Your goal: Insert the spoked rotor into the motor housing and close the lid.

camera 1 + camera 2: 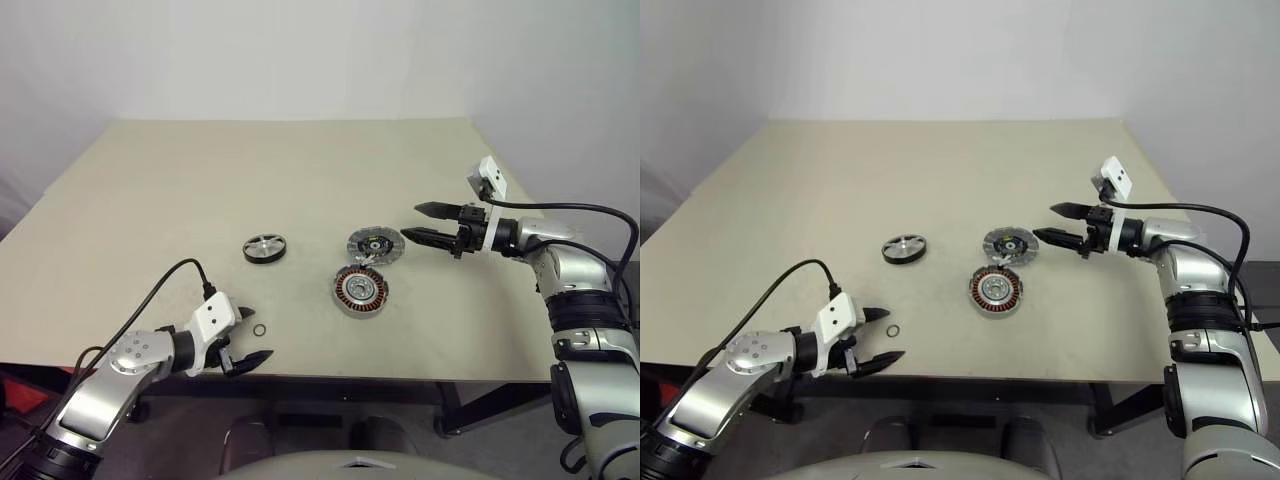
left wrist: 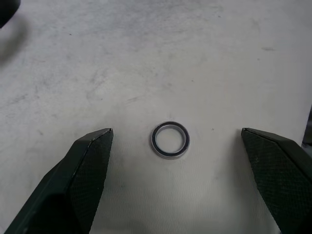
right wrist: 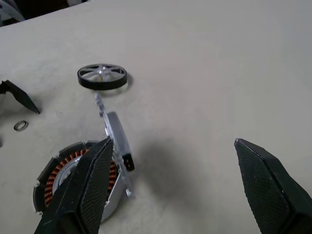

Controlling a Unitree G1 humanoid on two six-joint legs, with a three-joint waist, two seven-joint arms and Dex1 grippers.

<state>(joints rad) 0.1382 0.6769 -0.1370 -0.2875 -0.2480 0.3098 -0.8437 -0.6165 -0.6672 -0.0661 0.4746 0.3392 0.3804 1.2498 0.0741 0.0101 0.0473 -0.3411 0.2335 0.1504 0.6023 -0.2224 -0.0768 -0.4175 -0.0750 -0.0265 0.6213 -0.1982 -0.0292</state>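
Hovering wide open, both grippers are holding nothing.
Right gripper (image 1: 426, 223) is waiting at lid's (image 1: 374, 245) three o'clock; left gripper (image 1: 250, 337) is straddling ring (image 1: 260, 330).

On the table (image 1: 180, 190) lie three loose parts, one of each kind: one spoked rotor (image 1: 265, 247), one motor housing (image 1: 360, 290) with copper windings and an attached open lid, and one small ring (image 1: 260, 331) near the front edge. Two grippers are over it: one left gripper (image 1: 250, 336), one right gripper (image 1: 417, 222).
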